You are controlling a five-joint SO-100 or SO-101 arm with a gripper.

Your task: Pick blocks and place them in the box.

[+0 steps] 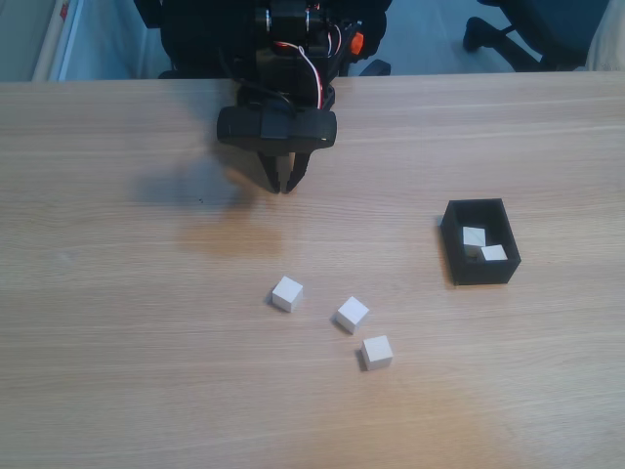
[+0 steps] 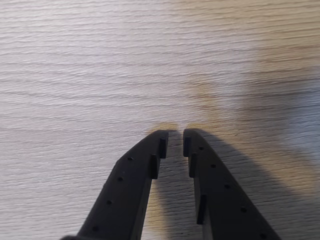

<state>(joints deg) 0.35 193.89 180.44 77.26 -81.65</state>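
while three loose blocks lie on table (image 1: 117, 391) left of box (image 1: 459, 266) in fixed view: nearest block (image 1: 377, 352), next block (image 1: 353, 314), third block (image 1: 287, 293). two more blocks (image 1: 474, 236) inside box. farther back, gripper (image 1: 284, 188) near table's far edge, well apart from box, fingers (image 2: 135, 180) nearly closed, empty.

Your robot arm (image 1: 278, 59) is all black. Red and white wires (image 1: 311, 61) loop over its top, and you can see a small orange part (image 1: 356, 43) beside them. A wide black bar with round ends sits across the wrist. Your pincer (image 1: 286, 183) has two black fingers (image 2: 130, 185) that get thin at the tips. Each finger has small notches inside and a row of tiny holes.
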